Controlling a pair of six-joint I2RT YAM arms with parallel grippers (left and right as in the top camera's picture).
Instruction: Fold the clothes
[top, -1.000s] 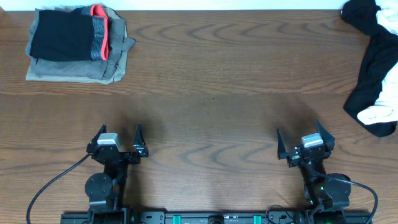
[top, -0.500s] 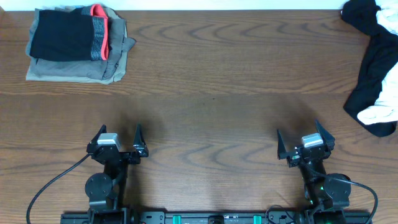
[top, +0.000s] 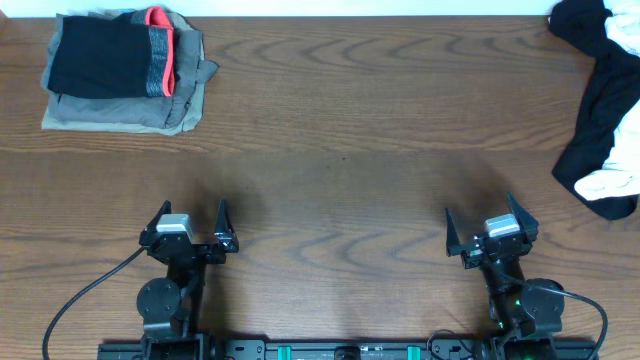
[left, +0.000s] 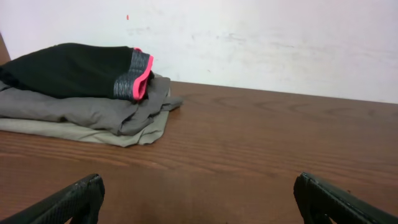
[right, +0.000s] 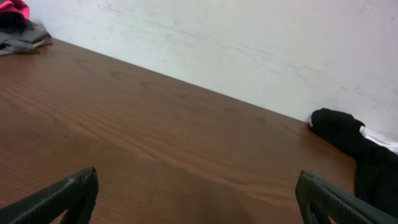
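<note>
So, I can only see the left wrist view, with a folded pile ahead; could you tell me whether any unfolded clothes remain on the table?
Observer: Yes, a crumpled black and white heap lies unfolded at the far right corner of the table.
Operator: Thank you. Is the right tool near it?
Observer: No, the right tool sits open and empty at the near edge, well short of the heap.
Operator: And where is my pile, seen from above?
Observer: The folded pile sits in the far left corner, further left than the left tool.
</note>
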